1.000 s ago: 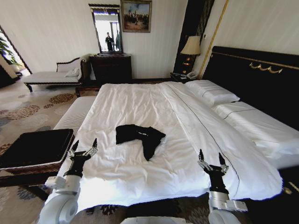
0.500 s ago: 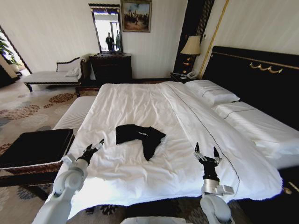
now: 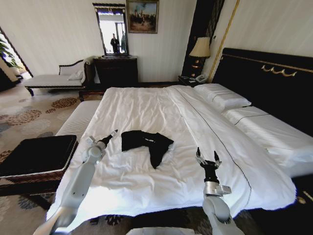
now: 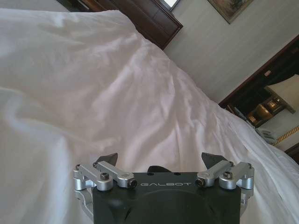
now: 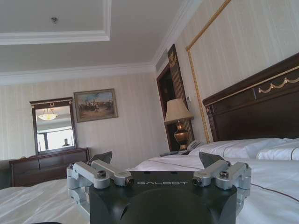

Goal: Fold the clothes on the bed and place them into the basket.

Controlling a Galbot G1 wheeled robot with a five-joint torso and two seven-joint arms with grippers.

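bed (image 3: 146, 112): white sheets, black headboard w/ gold trim. Black T-shirt (image 3: 146, 143) lies crumpled on the sheet, roughly mid-bed toward the foot. Two white pillows (image 3: 222, 96) at the headboard end.

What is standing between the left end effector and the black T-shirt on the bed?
Nothing visible: bare white sheet of the bed lies between the open left end effector and the black T-shirt.

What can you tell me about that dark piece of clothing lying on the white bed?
The black T-shirt lies crumpled and unfolded near the middle of the bed, soft fabric bunched into an uneven shape with one part trailing toward the foot. Small white markings show on it. It rests on the white sheet alone; the left gripper hovers close beside it without touching, and the right gripper stands farther off.
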